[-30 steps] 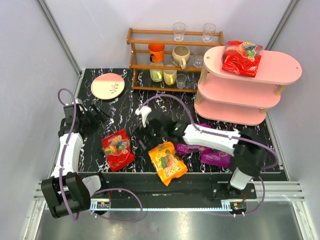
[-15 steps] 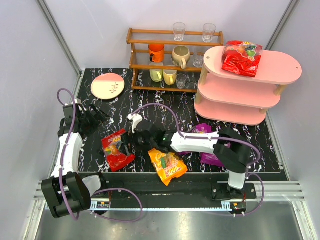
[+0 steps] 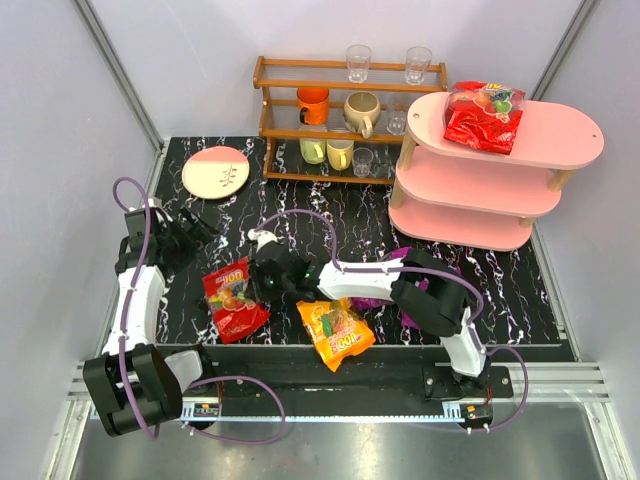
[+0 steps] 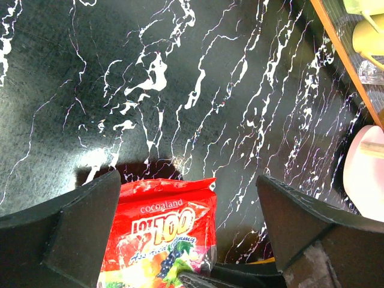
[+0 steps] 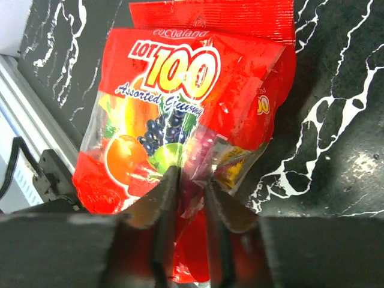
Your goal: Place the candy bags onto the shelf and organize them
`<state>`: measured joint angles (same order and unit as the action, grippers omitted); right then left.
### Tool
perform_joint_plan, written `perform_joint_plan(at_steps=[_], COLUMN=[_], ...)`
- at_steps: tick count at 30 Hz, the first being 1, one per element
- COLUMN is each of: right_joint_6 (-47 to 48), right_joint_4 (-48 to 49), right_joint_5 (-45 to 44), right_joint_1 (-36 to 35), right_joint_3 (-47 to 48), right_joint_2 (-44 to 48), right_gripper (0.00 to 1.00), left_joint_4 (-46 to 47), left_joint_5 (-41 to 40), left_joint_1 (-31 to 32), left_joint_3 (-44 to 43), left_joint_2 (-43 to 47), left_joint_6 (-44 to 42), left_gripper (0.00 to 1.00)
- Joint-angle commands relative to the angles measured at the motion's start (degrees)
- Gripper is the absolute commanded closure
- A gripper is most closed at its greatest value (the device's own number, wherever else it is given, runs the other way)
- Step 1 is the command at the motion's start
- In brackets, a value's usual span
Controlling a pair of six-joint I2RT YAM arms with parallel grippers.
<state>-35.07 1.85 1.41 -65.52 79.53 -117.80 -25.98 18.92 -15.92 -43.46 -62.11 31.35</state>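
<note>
A red candy bag [image 3: 232, 297] lies at the front left of the black marble table. My right gripper [image 3: 268, 275] has reached across to its right edge, and in the right wrist view the jaws [image 5: 192, 177] pinch a fold of the red candy bag [image 5: 192, 90]. My left gripper [image 3: 195, 232] hangs open just behind the bag, nothing between its fingers [image 4: 78, 228]; the red bag [image 4: 159, 234] lies below them. An orange bag [image 3: 335, 332] lies by the front edge. Purple bags [image 3: 372, 300] show partly under the right arm. Another red bag [image 3: 484, 113] rests on the pink shelf's top board [image 3: 560, 135].
A brown wooden rack [image 3: 350, 110] of cups and glasses stands at the back, left of the shelf. A pink and cream plate [image 3: 216, 171] sits at the back left. The right arm stretches across the table's front half.
The right arm swung left from the orange bag to the red bag, and its jaws closed on the bag's edge. The left arm stayed still.
</note>
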Motion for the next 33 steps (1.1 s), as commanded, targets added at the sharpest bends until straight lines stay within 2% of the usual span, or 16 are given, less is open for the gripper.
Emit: perform_joint_plan(at_steps=[1,2,3,4,10,14,17,20,23,26,29,33], right_joint_6=[7.26,9.21,11.06,15.16,27.31,30.84,34.36,39.1,43.23,46.66,51.14,56.76], right_joint_4=[0.09,-1.83,-4.63,-6.14,-15.11,-21.78,-25.3,-29.96,-32.34,-33.75,-33.66,-32.35], right_joint_5=[-0.77,-3.06,-5.34,-9.28,-20.47,-19.17,-18.64,-20.12,-25.3,-30.66,-35.06,-39.8], right_joint_1=[0.13,0.13,0.04,0.12,2.05,7.58,12.33,15.85,18.49,21.56,22.27,22.36], right_joint_3=[1.51,1.42,1.59,1.68,3.96,10.46,18.89,31.44,47.15,57.54,64.41,67.51], right_joint_2=[4.05,6.85,8.27,9.85,23.3,31.29,34.12,33.86,33.25,32.63,32.46,33.68], right_gripper=[0.83,0.88,0.97,1.0,1.0,1.0,1.0,1.0,1.0,1.0,1.0,1.0], left_joint_4=[2.51,2.51,2.51,2.6,2.6,2.69,2.86,2.86,2.77,2.86,3.04,3.21], left_joint_5=[1.47,1.39,1.47,1.47,1.39,1.03,1.3,1.39,1.3,1.38,1.56,2.17], left_joint_1=[-0.6,-0.77,-0.78,-0.78,-1.04,-1.13,-1.22,-1.22,-1.22,-1.22,-1.22,-1.22], left_joint_3=[0.31,0.48,0.4,0.48,0.48,0.57,0.66,0.66,0.83,0.84,0.92,1.01], left_joint_2=[0.23,0.23,0.14,0.23,0.32,0.23,0.06,-0.03,-0.03,0.06,-0.03,-0.21], left_joint_6=[0.29,0.29,0.29,0.37,0.37,0.55,0.55,0.64,0.64,0.64,0.73,0.81], left_gripper=[0.01,0.01,0.01,0.01,0.01,0.01,0.01,0.01,0.01,0.01,0.01,0.01])
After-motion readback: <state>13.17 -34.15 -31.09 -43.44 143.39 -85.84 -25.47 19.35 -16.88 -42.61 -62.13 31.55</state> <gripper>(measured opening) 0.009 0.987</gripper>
